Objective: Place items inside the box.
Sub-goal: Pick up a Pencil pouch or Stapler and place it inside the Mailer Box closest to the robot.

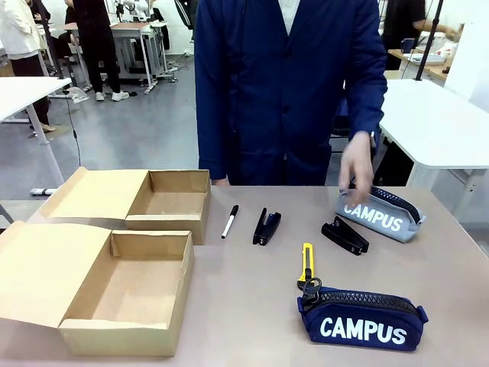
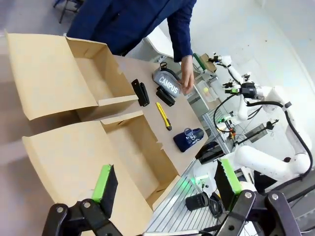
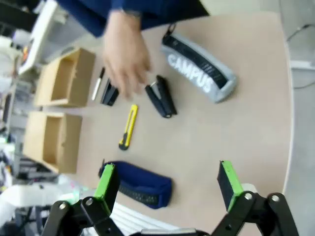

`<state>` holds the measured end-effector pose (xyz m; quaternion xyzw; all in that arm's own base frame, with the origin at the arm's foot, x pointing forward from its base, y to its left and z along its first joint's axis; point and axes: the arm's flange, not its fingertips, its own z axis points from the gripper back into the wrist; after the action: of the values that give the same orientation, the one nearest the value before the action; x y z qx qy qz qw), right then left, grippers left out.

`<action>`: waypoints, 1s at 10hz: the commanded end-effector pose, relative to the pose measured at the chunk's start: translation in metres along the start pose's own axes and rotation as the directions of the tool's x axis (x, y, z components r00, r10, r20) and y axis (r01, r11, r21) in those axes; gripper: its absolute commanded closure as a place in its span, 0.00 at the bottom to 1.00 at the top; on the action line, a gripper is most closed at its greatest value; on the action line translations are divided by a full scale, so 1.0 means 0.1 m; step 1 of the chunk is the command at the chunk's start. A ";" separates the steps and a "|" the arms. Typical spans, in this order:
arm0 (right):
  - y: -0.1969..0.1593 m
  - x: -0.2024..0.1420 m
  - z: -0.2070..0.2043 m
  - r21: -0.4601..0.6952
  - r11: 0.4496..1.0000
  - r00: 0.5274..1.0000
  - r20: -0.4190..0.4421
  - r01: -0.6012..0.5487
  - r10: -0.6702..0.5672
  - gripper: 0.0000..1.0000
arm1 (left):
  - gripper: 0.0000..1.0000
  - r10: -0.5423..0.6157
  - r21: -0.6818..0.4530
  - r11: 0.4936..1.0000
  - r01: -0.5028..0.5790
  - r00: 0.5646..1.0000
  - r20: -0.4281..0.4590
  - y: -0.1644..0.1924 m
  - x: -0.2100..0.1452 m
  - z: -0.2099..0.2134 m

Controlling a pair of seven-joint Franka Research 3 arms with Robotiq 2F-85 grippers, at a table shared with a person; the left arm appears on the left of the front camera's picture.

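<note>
The left gripper (image 2: 166, 180) and right gripper (image 3: 167, 180) each hang with fingers spread wide, holding nothing. On the table, outside the near box (image 1: 114, 337) and far box (image 1: 165, 222), lie a marker pen (image 1: 230, 221), a black stapler (image 1: 267, 226), a second stapler (image 1: 344, 235), a yellow utility knife (image 1: 307, 264), a navy pouch (image 1: 363, 321) and a grey pouch (image 1: 380, 216). A person's hand (image 1: 356, 164) hovers just above the grey pouch.

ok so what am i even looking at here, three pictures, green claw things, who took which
One picture looks across a table from the robot's side. The other two come from cameras on its wrists. The green-padded claws are its left gripper and right gripper, both open and holding nothing. On the table lie two open cardboard boxes, a marker pen, two black staplers, a yellow utility knife, a grey pouch and a navy pouch. A person's hand, blurred, is by the grey pouch.
</note>
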<state>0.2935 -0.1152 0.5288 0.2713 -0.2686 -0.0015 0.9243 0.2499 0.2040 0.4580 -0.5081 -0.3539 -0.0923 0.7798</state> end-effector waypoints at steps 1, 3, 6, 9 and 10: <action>-0.63 -0.44 0.50 0.213 0.960 0.982 0.025 0.180 -0.189 0.00 | 0.00 -0.028 -0.018 0.999 0.028 0.999 0.018 0.00 0.01 0.01; -1.16 -1.04 1.14 0.310 0.928 0.950 0.163 0.208 -0.267 0.00 | 0.00 -0.028 -0.018 0.999 0.028 0.999 0.018 0.00 0.01 0.01; -1.42 -1.55 1.22 0.361 0.899 0.920 0.204 0.247 -0.334 0.00 | 0.00 -0.028 -0.018 0.999 0.028 0.999 0.018 0.00 0.01 0.01; -1.43 -1.45 1.03 0.379 0.891 0.922 0.185 0.251 -0.339 0.00 | 0.00 -0.028 -0.018 0.999 0.028 0.999 0.018 0.00 0.01 0.01; -1.35 -1.31 0.95 0.311 0.906 0.916 0.186 0.288 -0.355 0.00 | 0.00 -0.028 -0.018 0.999 0.028 0.999 0.018 0.00 0.01 0.01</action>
<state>0.1444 -0.2668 0.4599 0.4646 -0.3190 -0.1427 0.8137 0.2490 0.2046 0.4581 -0.5081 -0.3554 -0.0921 0.7791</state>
